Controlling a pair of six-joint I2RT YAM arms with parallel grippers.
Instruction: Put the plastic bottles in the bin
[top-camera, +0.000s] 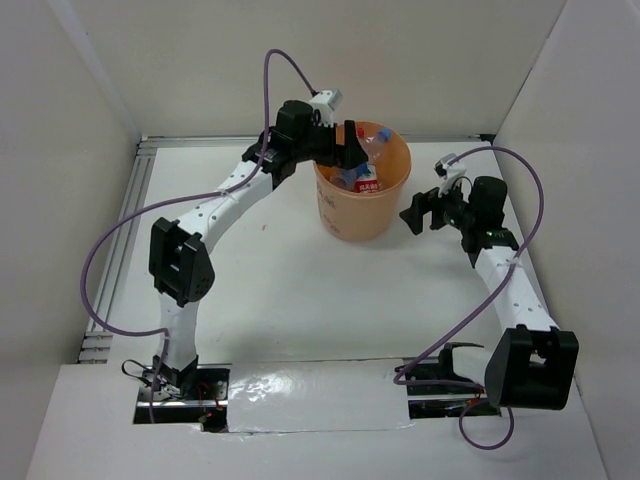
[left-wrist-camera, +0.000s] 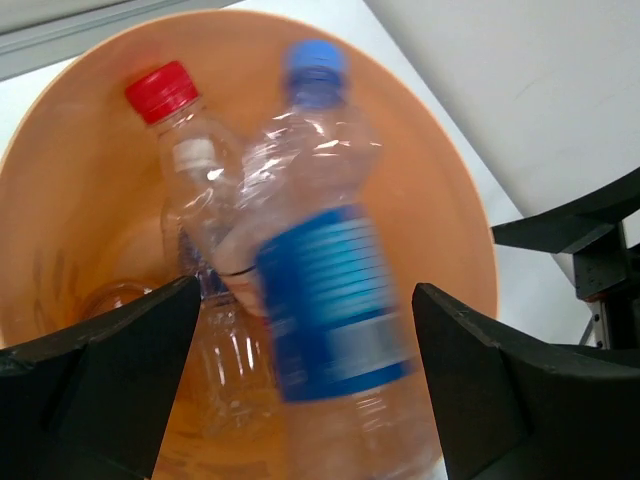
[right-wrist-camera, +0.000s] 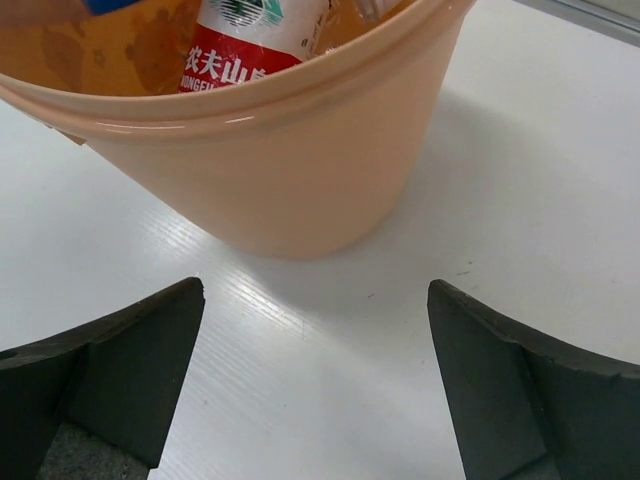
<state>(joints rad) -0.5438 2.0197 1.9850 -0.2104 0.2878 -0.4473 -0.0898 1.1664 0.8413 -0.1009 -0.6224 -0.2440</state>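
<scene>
The peach-orange bin (top-camera: 362, 210) stands at the back middle of the table and holds several plastic bottles. My left gripper (top-camera: 352, 152) hangs over its left rim, open. In the left wrist view a blue-capped, blue-labelled bottle (left-wrist-camera: 330, 300) is blurred between the open fingers (left-wrist-camera: 110, 370), touching neither, inside the bin (left-wrist-camera: 80, 180) beside a red-capped clear bottle (left-wrist-camera: 165, 100). My right gripper (top-camera: 418, 212) is open and empty just right of the bin. Its wrist view shows the bin wall (right-wrist-camera: 280, 170) and a red-labelled bottle (right-wrist-camera: 240, 50) inside.
White walls close in the table on the left, back and right. A metal rail (top-camera: 130, 200) runs along the left edge. Purple cables loop over both arms. No bottle shows on the table outside the bin.
</scene>
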